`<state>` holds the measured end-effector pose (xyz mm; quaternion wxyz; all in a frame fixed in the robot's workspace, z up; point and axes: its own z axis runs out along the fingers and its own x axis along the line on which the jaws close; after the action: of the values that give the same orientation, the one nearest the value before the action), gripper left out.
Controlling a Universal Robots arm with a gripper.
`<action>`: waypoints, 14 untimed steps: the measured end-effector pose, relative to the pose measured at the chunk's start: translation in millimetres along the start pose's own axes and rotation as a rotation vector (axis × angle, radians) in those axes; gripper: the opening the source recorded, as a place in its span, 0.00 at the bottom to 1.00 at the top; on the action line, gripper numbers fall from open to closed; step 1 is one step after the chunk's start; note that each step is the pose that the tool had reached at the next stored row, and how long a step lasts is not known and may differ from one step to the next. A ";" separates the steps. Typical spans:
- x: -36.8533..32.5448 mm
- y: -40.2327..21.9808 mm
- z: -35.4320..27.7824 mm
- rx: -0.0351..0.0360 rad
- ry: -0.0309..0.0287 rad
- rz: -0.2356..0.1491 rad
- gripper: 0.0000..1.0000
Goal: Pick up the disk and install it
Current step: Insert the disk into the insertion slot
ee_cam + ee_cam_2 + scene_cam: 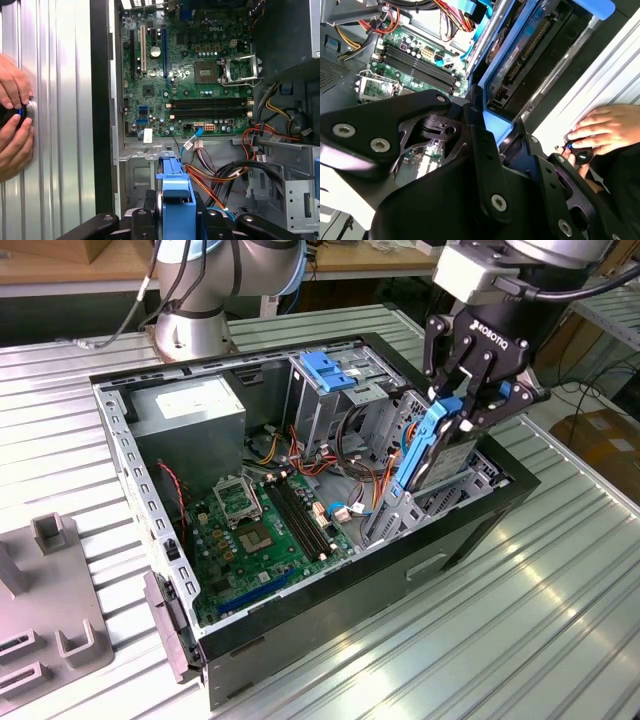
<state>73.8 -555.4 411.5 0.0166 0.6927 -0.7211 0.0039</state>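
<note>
The disk (432,458), a dark grey drive in a blue carrier frame, hangs tilted on edge over the drive bay (395,515) at the exterior view's right side of the open computer case (330,592). My gripper (462,405) is shut on its upper end, the black fingers clamping the blue frame. The disk's lower end sits in or just above the bay; I cannot tell whether they touch. In the first wrist view the blue carrier (175,192) stands between my fingers (146,220). In the second wrist view the disk (522,67) shows its circuit side beyond my gripper (497,134).
Inside the case lie a green motherboard (262,530), a grey power supply (190,408), cable bundles and a bare blue bracket (325,370). A person's hands (12,125) rest on the ribbed metal table beside the case. A grey fixture (50,610) sits at the exterior view's left.
</note>
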 end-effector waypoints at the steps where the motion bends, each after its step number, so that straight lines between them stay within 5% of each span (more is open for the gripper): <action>1: 0.0 0.0 1.8 -0.0001 -0.0001 0.000 0.37; 14: 0.2 -0.6 29.6 -0.0036 0.0000 0.000 0.37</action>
<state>73.9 -556.5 381.9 0.0178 0.6927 -0.7210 0.0025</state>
